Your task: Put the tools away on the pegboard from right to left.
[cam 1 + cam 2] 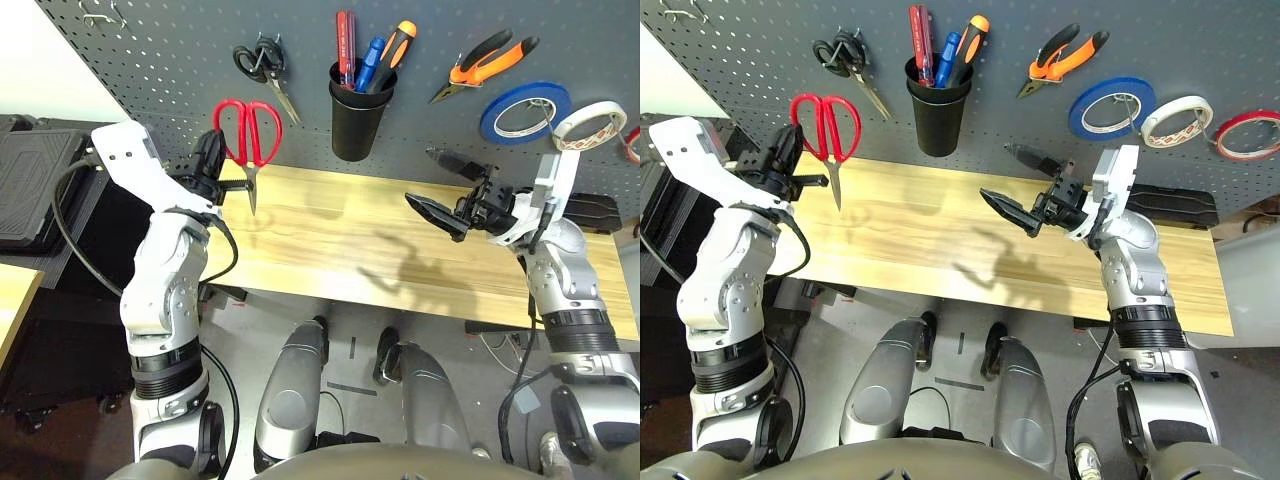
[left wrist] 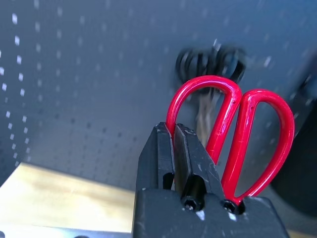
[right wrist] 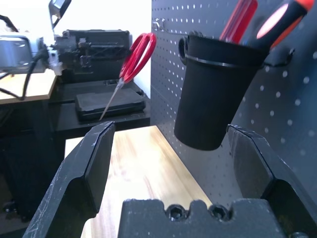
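Hanging blades-down from the left gripper (image 1: 222, 172), the red-handled scissors with two oval loop handles (image 1: 248, 133) sit in the left-centre of the head view, just in front of the large dark grey perforated pegboard (image 1: 160, 60); their long axis runs near vertical, red loops uppermost, steel tip aimed at the pale wooden worktop (image 1: 340, 240) and clear of it; the left fingers (image 2: 171, 153) are pressed fully together on the nearer loop, as the left wrist view shows.

Judging from this, the chief risk is the loop missing its hook; the pinch holds only one thin rim of one handle, so the scissors could pivot or swing as the arm travels, and the loop opening may not meet a hook squarely; a slip would drop them point-first onto the worktop. A second risk is snagging the black-handled scissors (image 1: 262, 62) already hung just above and to the right, since the red loops sit close beneath them.

Further right, the black plastic cup holding screwdrivers (image 1: 357, 115) and the orange-and-black-handled pliers (image 1: 488, 62) are hung up; the thin red tape ring (image 1: 1247, 135) is at the far right edge. The right gripper (image 1: 435, 190) hovers over the worktop at centre-right, its fingers spread wide and empty.
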Robot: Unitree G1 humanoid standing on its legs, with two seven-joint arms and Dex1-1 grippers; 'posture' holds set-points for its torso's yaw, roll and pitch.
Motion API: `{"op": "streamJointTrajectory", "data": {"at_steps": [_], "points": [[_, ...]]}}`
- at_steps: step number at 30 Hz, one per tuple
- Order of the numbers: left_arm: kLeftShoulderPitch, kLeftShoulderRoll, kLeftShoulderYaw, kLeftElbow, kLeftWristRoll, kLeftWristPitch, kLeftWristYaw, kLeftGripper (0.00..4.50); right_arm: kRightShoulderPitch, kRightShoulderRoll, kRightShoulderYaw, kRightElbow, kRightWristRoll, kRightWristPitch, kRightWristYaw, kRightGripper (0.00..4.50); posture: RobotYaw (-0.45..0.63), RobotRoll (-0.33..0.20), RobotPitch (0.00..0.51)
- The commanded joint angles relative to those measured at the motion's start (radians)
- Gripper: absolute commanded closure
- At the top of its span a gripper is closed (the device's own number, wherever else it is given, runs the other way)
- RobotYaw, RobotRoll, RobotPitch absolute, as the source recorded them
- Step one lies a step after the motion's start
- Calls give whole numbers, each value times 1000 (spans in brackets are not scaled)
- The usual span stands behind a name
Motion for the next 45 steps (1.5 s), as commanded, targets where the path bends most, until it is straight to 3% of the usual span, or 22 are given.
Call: {"op": "streamJointTrajectory", "data": {"at_steps": [1,13,25,36,41,45], "points": [[-22,10,13,-15,-24,7,5,4449,1,-16,-29,-29,32,20,16,0,313,0,224],[-127,42,32,72,-45,1,7,4449,-88,-46,-78,-65,102,125,-11,0,287,0,214],[-189,40,16,251,-26,-68,-18,4449,-90,-40,-80,-113,117,165,-35,0,262,0,209],[-308,48,-37,545,27,-164,-71,4449,-89,-7,-55,-138,96,156,-65,0,253,0,206],[-323,66,-103,676,89,-208,-128,2938,-85,32,-35,-123,40,106,-98,0,244,0,206],[-227,102,-158,688,135,-232,-195,1410,-44,71,-25,-106,-46,53,-185,0,236,0,206]]}}
